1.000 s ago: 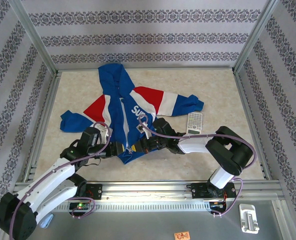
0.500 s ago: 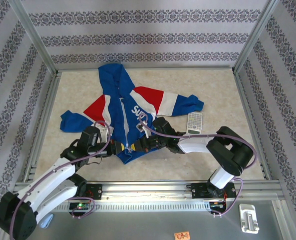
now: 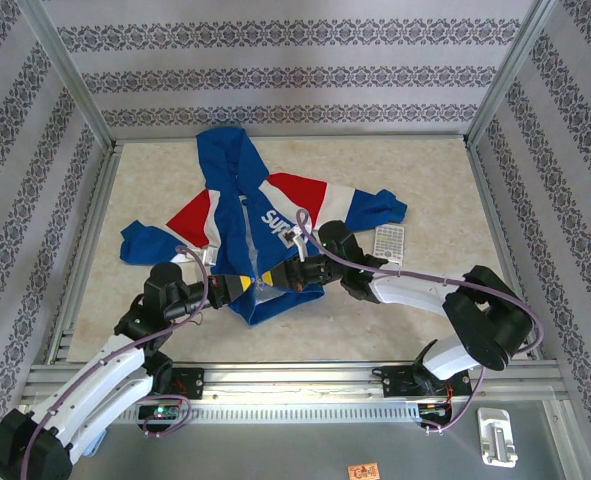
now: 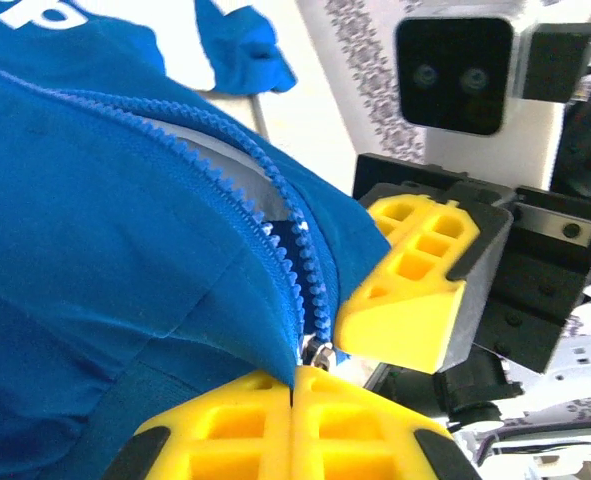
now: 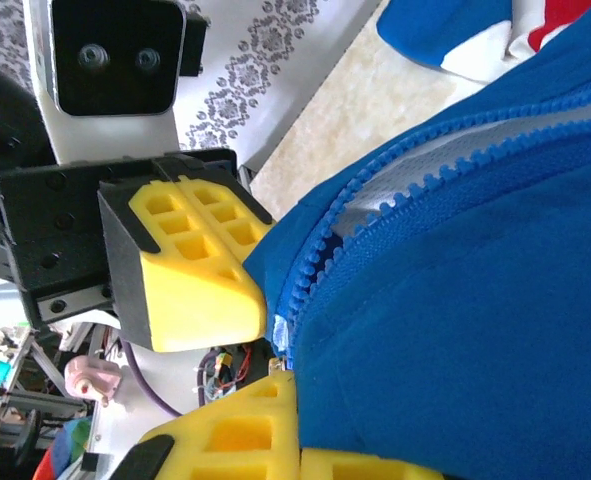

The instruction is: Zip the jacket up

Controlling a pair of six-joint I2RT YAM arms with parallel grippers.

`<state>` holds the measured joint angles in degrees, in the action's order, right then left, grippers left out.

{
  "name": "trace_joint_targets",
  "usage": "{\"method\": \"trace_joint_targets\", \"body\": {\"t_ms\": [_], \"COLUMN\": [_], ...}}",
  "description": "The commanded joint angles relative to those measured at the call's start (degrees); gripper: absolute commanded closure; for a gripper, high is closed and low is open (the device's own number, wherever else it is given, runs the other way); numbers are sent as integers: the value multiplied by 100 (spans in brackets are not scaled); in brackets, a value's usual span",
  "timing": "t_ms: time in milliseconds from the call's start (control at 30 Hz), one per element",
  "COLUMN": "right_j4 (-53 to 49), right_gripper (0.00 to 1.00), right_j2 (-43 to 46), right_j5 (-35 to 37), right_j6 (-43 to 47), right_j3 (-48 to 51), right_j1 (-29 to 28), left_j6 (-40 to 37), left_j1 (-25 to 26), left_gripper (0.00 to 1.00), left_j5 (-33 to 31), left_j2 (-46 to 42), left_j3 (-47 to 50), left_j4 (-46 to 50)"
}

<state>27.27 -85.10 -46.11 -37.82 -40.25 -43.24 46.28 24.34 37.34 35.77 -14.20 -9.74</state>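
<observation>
1. Two sets of fingers meet at the near hem of the jacket [image 3: 237, 195], in the lower middle of the top view. The left fingers [image 3: 241, 288] reach in from the lower left and the right fingers [image 3: 274, 277] from the right.
2. Pressed flat together at the bottom edge of the left wrist view, the left fingers [image 4: 225, 430] pinch the bottom end of the zipper at their tip. The slider [image 4: 318, 352] sits just above that pinch.
3. Closed as well, the right fingers [image 5: 225, 435] have blue cloth drawn down between them. Seen from the left wrist, their tip touches the fabric just right of the slider. I cannot tell whether they hold the pull tab or only the cloth beside it.
4. Beyond the slider the two rows of teeth [image 4: 293, 225] run apart toward the upper left of the left wrist view, so the track looks open along its length.
5. From the slider, the zipper's long axis runs up the top view, leaning slightly left, to the hood [image 3: 225, 148] at the far end. The jacket lies spread on the surface [image 3: 435, 180].
6. My reading is that the slider must travel away from both sets of fingers along that line. The left pinch would anchor the hem, and the right fingers look better placed to pull.
</observation>
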Motion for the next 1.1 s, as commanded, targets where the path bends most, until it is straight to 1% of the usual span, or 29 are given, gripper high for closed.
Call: {"method": "trace_joint_targets", "body": {"t_ms": [0,200,433,667,1067], "right_j4": [33,51,173,268,427], "right_gripper": [100,100,100,100,100], "right_j2": [186,211,240,360,249], "right_j5": [-441,-630,-733,-648,-654], "right_j6": [-102,-117,-155,-155,-207], "right_j3": [-241,-299,-326,-273,-351], "right_j1": [91,136,141,150,164], "left_j6": [136,149,294,309,381], "left_j1": [-78,-130,-179,-200,-207], "left_gripper": [100,100,100,100,100], "left_j5": [270,358,306,392,488], "left_j2": [-44,-70,-78,-96,-88], "left_j3": [169,272,450,462,593], "left_j4": [-1251,-1741,-2339,-2308,-2465]}}
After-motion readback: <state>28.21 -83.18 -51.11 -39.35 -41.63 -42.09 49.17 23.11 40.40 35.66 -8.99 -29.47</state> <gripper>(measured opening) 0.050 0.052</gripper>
